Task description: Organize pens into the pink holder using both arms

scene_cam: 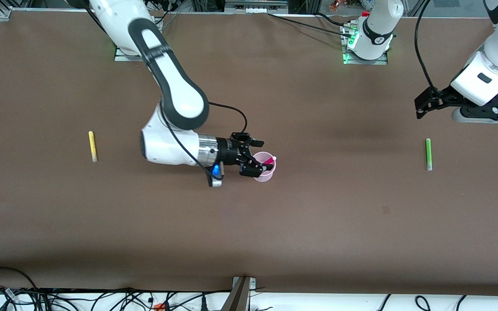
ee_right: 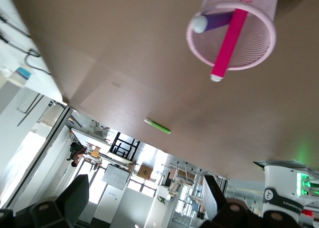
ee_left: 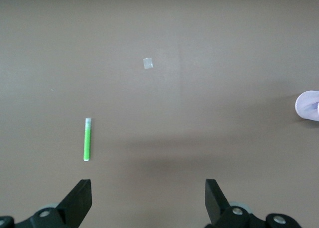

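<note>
The pink holder (scene_cam: 265, 169) stands mid-table. A magenta pen (scene_cam: 269, 162) leans in it, and the right wrist view shows the holder (ee_right: 259, 43) with the magenta pen (ee_right: 228, 44) and a purple pen (ee_right: 217, 21) inside. My right gripper (scene_cam: 255, 156) is beside the holder's rim, open and empty (ee_right: 144, 198). The yellow pen (scene_cam: 92, 146) lies toward the right arm's end. The green pen (scene_cam: 428, 154) lies toward the left arm's end, and shows in both wrist views (ee_left: 87, 139) (ee_right: 157, 126). My left gripper (scene_cam: 418, 109) hovers over bare table beside the green pen, open and empty (ee_left: 148, 195).
A small pale patch (scene_cam: 386, 210) marks the brown table nearer the front camera than the green pen, and shows in the left wrist view (ee_left: 148, 63). The arm bases (scene_cam: 365, 47) stand along the table's edge farthest from the camera. Cables lie along the table's near edge (scene_cam: 102, 298).
</note>
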